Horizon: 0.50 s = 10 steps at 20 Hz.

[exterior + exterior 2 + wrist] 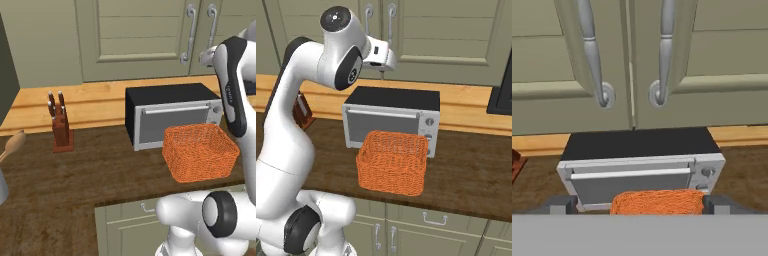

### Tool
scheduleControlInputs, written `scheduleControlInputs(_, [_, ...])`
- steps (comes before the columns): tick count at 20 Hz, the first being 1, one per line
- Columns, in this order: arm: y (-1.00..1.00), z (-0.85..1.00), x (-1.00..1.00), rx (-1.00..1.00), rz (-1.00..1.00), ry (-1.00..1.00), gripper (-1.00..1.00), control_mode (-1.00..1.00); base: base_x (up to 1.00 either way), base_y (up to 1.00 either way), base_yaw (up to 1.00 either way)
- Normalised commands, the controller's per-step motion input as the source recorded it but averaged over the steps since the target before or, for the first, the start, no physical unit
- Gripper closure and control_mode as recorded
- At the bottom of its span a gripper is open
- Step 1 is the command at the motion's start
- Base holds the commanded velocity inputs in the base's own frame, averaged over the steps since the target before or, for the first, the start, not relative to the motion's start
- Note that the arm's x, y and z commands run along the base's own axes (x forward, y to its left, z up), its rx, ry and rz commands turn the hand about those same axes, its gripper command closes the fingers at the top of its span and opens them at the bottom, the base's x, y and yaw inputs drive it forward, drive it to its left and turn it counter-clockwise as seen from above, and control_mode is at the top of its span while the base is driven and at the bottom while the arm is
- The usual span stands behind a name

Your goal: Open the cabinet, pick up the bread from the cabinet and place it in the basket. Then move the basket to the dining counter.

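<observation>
The cabinet (632, 60) above the toaster oven (172, 120) has both doors shut, so the bread inside is hidden. The gripper (634, 204) hangs with its jaws spread wide and empty, above the toaster oven and facing the two handles. It should probably straddle one handle (594, 55) squarely, close firmly, then pull along the door's arc. The basket (392, 162) sits just in front of the toaster oven.
</observation>
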Motion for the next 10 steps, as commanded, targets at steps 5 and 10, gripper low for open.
scheduleControlInputs(5, [-0.23, 0.38, 0.02, 0.03, -0.01, -0.03, -1.0, -1.0, 0.0, 0.0, 0.0])
scheduleControlInputs(10, [-0.05, -0.12, 0.27, 0.04, 0.0, -0.09, -1.0, -1.0, 0.0, 0.0, 0.0])
